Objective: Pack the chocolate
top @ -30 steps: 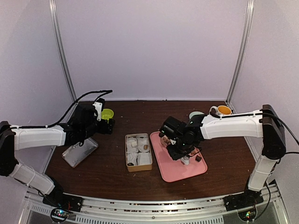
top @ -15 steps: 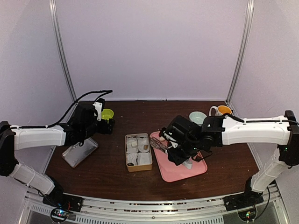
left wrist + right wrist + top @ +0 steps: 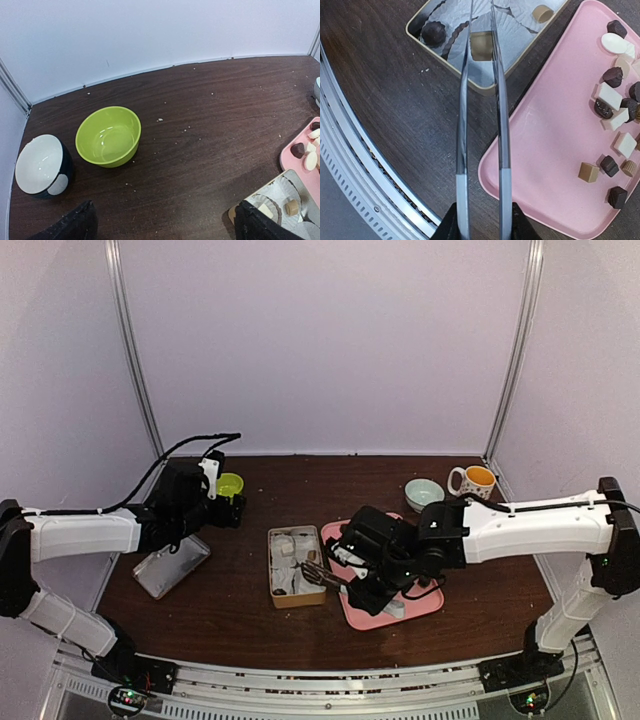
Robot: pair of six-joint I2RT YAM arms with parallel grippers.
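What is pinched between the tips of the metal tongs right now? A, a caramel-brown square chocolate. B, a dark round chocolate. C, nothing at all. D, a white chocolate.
A: in the right wrist view, a caramel-brown cube sits between the tips of the metal tongs, held above the box.

The table (image 3: 200,130) is dark, matt wood-grain, the pink tray (image 3: 545,150) smooth plastic with a faint sheen, the tongs (image 3: 463,130) shiny silver metal, the green bowl (image 3: 107,136) glossy, the pleated cups (image 3: 507,27) thin white paper, and the chocolate pieces (image 3: 588,172) smooth and mostly matt.
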